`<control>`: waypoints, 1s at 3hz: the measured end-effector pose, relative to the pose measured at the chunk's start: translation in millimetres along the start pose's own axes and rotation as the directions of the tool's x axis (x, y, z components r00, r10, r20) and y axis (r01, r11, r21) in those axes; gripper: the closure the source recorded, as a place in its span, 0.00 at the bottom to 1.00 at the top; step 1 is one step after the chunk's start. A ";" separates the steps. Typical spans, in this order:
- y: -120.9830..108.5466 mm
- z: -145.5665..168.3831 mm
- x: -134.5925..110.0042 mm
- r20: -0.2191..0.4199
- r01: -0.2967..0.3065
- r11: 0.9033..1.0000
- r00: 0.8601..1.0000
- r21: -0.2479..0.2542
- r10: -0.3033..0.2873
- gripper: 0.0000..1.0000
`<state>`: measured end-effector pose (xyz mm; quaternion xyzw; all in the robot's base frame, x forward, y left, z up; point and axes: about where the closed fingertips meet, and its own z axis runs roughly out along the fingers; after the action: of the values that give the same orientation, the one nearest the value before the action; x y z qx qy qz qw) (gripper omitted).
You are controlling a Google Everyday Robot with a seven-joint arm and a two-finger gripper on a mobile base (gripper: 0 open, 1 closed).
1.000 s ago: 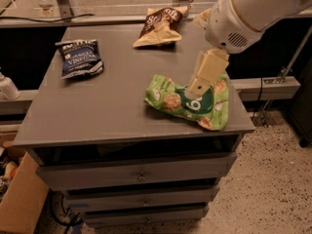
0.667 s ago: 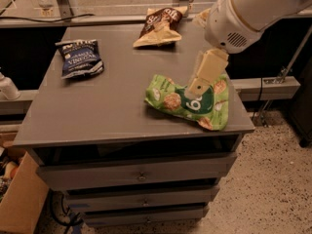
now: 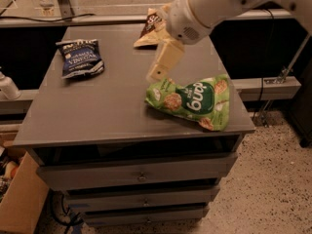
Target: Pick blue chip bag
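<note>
The blue chip bag (image 3: pixel 80 57), dark navy with white "VINEGAR" lettering, lies flat at the back left of the grey cabinet top (image 3: pixel 97 111). My gripper (image 3: pixel 159 72) is cream-coloured and hangs from the white arm that enters from the upper right. It hovers over the middle of the top, just above the left end of the green bag (image 3: pixel 192 101). It is well to the right of the blue bag and holds nothing that I can see.
A brown-and-tan bag (image 3: pixel 150 27) lies at the back centre, partly behind the arm. The cabinet has drawers (image 3: pixel 141 177) below. A cardboard box (image 3: pixel 19 199) stands on the floor at left, and a white object (image 3: pixel 7 87) sits on the ledge at left.
The arm and gripper have moved left, from above the green bag toward the middle of the top. The bags have not moved.
</note>
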<state>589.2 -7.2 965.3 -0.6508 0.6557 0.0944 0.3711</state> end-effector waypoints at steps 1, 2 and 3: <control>-17.3 50.4 -26.5 0.075 0.020 0.999 0.997 -0.026 -0.018 0.00; -21.9 104.5 -50.6 0.122 0.035 0.998 0.992 -0.053 -0.028 0.00; -23.0 153.7 -71.9 0.121 0.049 0.997 0.992 -0.053 -0.043 0.00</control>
<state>657.5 139.3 908.7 -0.6689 0.6142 0.1429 0.3936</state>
